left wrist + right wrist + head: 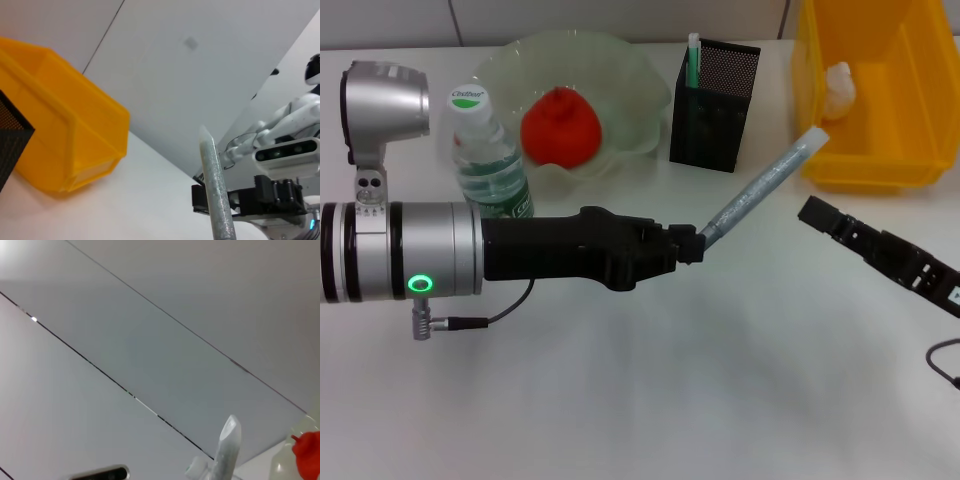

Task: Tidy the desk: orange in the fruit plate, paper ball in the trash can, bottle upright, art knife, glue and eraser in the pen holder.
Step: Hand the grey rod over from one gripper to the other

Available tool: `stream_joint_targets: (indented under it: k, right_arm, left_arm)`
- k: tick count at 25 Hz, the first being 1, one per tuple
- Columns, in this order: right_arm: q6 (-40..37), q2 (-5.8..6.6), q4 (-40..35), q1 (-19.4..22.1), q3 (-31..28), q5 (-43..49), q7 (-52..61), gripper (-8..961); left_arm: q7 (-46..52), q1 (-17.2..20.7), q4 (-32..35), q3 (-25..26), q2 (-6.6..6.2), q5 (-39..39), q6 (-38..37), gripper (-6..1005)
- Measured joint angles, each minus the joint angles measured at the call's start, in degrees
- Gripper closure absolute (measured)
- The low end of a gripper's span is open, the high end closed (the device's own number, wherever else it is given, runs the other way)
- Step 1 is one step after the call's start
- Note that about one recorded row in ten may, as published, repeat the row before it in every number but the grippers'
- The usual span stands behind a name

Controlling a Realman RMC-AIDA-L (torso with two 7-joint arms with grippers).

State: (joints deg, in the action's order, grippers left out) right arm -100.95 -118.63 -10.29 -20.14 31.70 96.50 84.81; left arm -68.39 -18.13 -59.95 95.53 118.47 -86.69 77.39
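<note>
The left end effector (pixel 692 243) pinched a grey stick, prob. the glue (pixel 765 187), tilted up toward the trash can. Next move, judged: pass it to the right end effector, then let go. The right end effector (pixel 820 214) moved toward the stick; finger state unclear. The bottle (pixel 488 150) cap lettering wasn't legible.

A white desk (pixel 650 400) carries the fruit plate (pixel 630 70); beside it stand the bottle (pixel 488 155), the pen holder (pixel 715 105), then the trash can (pixel 880 165)
</note>
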Motion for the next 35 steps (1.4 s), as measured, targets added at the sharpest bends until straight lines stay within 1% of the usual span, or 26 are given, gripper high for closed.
stream_joint_targets:
  k: [1,6,23,35]
  right_arm:
    - [0.06,-0.2,0.11,-0.47,-0.11,-0.01,0.3,263]
    - [0.06,-0.29,0.7,-1.69,-0.15,-0.01,0.64,263]
    - [0.21,-0.4,1.4,-3.41,-2.11,0.0,2.0,263]
    - [0.48,-0.55,2.36,-4.06,-2.54,0.0,1.89,358]
  left_arm:
    - [-1.21,-0.27,1.07,0.01,0.0,0.93,0.27,853]
    - [-3.41,-0.93,3.26,0.01,0.06,2.02,0.39,853]
    - [-8.66,-2.5,8.83,-0.3,0.27,6.63,1.17,852]
    - [-9.49,-2.73,9.53,-0.51,0.26,7.07,1.28,852]
